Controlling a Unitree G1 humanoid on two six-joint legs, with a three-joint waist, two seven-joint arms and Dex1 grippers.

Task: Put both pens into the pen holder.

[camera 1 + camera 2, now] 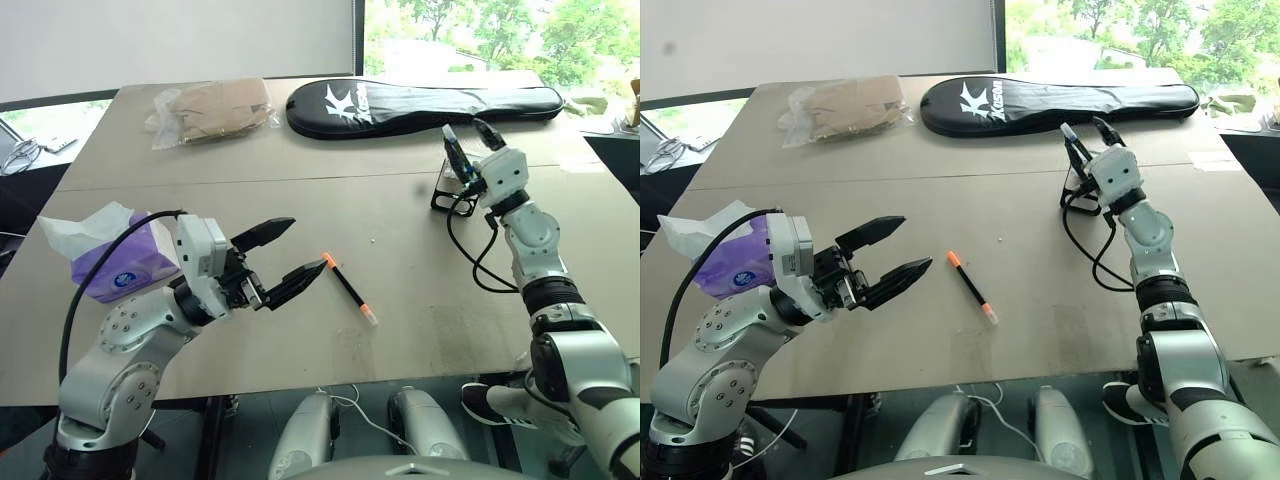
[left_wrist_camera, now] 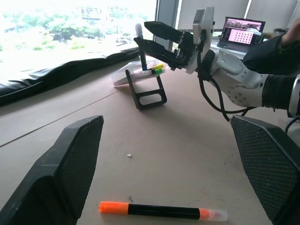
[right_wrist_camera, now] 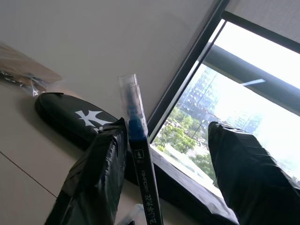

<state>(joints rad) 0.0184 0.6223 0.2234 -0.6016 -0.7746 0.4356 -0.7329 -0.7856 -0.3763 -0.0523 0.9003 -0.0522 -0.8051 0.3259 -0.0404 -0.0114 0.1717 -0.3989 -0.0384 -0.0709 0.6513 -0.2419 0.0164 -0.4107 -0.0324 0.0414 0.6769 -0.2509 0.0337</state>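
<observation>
Over the far right of the table, the right gripper [image 1: 474,133] stands with its jaws apart above the pen holder [image 1: 452,190], the blue-capped pen [image 3: 138,154] upright beside one finger – whether that finger touches it I cannot tell

Near the left, the left gripper [image 1: 282,255] hangs open and empty just left of the orange-ended pen [image 1: 350,288], which lies flat with bare tabletop all round it – the near table edge [image 1: 300,385] is close. A tissue box [image 1: 120,262] sits at the left edge; along the far side lie a black racket bag [image 1: 420,104] and a plastic-wrapped brown packet [image 1: 212,108]. Windows with trees stand behind
</observation>
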